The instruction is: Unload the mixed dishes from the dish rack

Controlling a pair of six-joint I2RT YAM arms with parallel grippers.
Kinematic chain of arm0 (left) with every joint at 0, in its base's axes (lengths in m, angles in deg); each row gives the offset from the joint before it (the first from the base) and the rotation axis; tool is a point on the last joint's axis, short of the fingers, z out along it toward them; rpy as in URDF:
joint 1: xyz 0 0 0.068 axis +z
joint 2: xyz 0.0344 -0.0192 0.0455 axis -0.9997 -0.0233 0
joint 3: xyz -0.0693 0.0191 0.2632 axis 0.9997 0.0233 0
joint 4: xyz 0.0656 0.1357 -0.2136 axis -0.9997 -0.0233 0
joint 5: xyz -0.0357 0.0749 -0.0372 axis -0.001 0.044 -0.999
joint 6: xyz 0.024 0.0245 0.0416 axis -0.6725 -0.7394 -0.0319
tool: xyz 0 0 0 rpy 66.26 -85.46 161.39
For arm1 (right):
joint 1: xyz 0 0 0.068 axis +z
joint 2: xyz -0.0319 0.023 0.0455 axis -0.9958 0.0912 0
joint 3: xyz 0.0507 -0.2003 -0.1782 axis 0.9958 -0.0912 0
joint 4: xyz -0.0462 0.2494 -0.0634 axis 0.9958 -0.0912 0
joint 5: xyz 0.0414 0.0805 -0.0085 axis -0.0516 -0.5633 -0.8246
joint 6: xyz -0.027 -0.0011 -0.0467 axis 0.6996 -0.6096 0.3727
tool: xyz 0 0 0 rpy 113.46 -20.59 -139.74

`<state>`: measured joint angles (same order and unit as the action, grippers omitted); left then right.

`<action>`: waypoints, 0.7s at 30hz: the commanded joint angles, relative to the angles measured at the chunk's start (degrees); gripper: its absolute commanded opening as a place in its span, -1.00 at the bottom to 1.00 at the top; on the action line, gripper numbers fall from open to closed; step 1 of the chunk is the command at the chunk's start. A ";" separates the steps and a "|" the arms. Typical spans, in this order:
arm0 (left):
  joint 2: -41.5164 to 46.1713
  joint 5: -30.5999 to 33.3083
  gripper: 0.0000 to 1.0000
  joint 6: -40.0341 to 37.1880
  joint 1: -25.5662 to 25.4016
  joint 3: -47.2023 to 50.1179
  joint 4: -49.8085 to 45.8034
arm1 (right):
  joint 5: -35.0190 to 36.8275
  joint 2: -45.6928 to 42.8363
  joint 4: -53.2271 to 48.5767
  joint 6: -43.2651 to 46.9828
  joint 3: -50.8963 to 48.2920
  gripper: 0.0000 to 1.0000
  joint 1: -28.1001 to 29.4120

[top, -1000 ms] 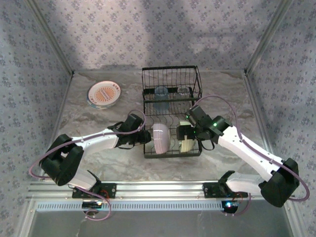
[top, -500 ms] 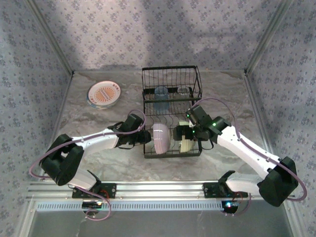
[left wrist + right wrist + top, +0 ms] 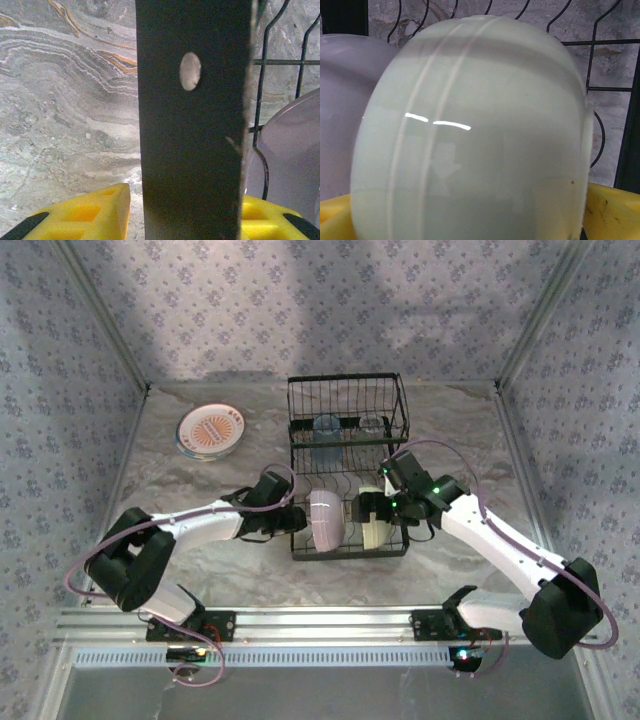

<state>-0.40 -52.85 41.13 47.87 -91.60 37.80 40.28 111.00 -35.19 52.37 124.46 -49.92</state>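
The black wire dish rack [image 3: 347, 405] stands mid-table. In its near section a lavender bowl [image 3: 326, 520] and a pale yellow-green bowl [image 3: 379, 534] rest on edge; a translucent blue cup [image 3: 326, 434] sits in the far basket. My left gripper [image 3: 296, 518] is at the rack's left end, its yellow fingers [image 3: 75, 212] shut on a flat black rack bar [image 3: 192, 125]. My right gripper [image 3: 368, 510] stands open with the pale bowl [image 3: 470, 130] between its fingers [image 3: 612, 212]; the lavender bowl [image 3: 345, 110] lies just left of it.
Round plates [image 3: 211, 431], the top one cream with an orange pattern, are stacked on the marble table [image 3: 200, 570] at the far left. Patterned walls close in both sides and the back. An aluminium rail [image 3: 330, 625] runs along the near edge.
My right gripper has edged left, further over the pale yellow-green bowl. The left arm and the dishes have not moved.
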 commanded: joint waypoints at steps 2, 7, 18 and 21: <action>-0.69 -1.00 -0.19 -0.76 -0.14 -0.44 0.67 | -2.39 -0.11 0.85 -0.57 -0.81 0.81 -0.07; -0.82 -1.03 -0.19 -0.75 -0.08 -0.54 0.73 | -2.04 0.18 1.32 -0.59 -1.37 0.64 -0.13; -1.19 -1.22 -0.20 -0.97 -0.15 -0.89 0.69 | 4.82 -0.43 -1.33 0.00 1.35 0.19 -0.05; -1.41 -1.29 -0.21 -1.12 -0.14 -0.98 0.56 | 6.83 -0.61 -2.81 0.76 2.53 0.11 0.26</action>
<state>-0.99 -53.33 41.08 47.87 -91.62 37.83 42.14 110.58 -35.61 52.26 124.90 -49.81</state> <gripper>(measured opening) 0.401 0.806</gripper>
